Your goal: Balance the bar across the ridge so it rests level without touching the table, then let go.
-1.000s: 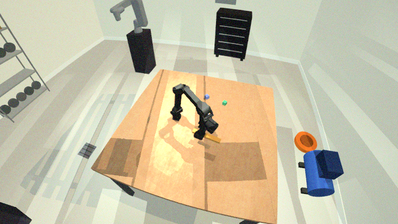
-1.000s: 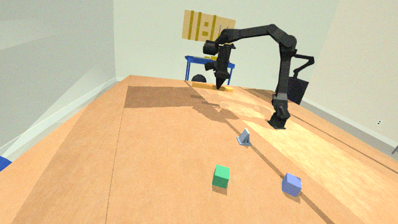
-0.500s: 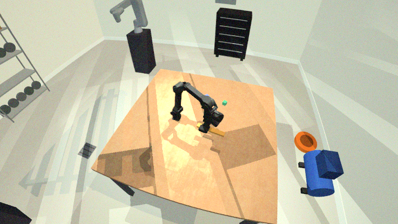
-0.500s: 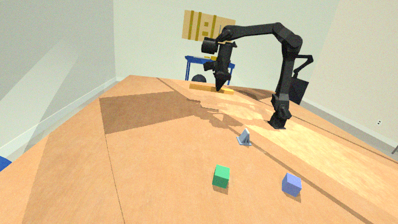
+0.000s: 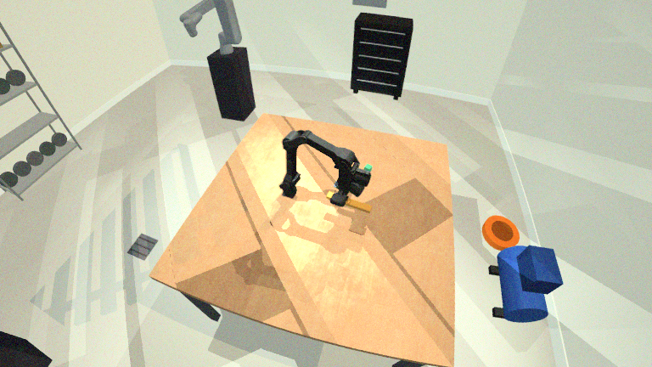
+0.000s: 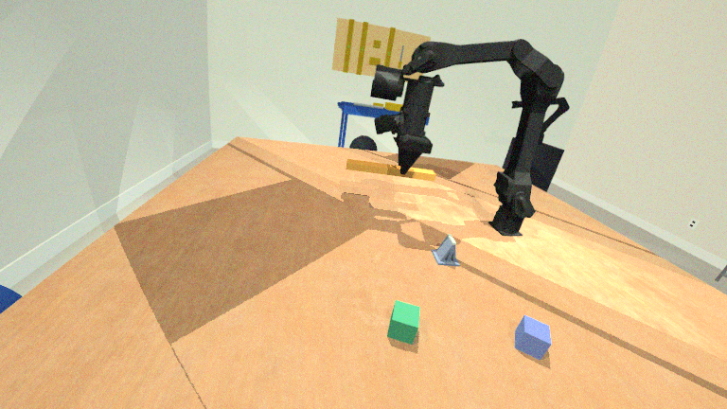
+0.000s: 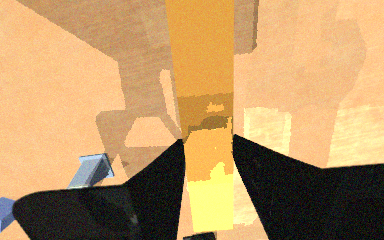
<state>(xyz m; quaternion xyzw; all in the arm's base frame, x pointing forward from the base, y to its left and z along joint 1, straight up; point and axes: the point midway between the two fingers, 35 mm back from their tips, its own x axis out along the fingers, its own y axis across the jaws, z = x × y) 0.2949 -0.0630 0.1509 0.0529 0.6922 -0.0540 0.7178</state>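
The orange-yellow bar [image 5: 359, 206] [image 6: 369, 167] [image 7: 202, 50] is held above the table, looking about level in the exterior view. My gripper [image 6: 403, 170] [image 7: 207, 142] is shut on it, with a finger on each long side. More of the bar sticks out on the side away from the arm's base; in the wrist view it runs past the top edge. The small grey-blue ridge [image 6: 446, 252] [image 7: 90, 170] stands on the table, apart from the bar, nearer the exterior camera and left of the fingers in the wrist view. In the top view the arm mostly hides it.
A green cube [image 5: 368, 167] [image 6: 403, 322] and a blue cube [image 6: 532, 337] [image 7: 6, 211] sit on the wooden table [image 5: 336, 305] [image 6: 300, 350], beyond the ridge from the gripper. The arm's base stands on the table, right of the ridge in the exterior view. Shadows cross the table.
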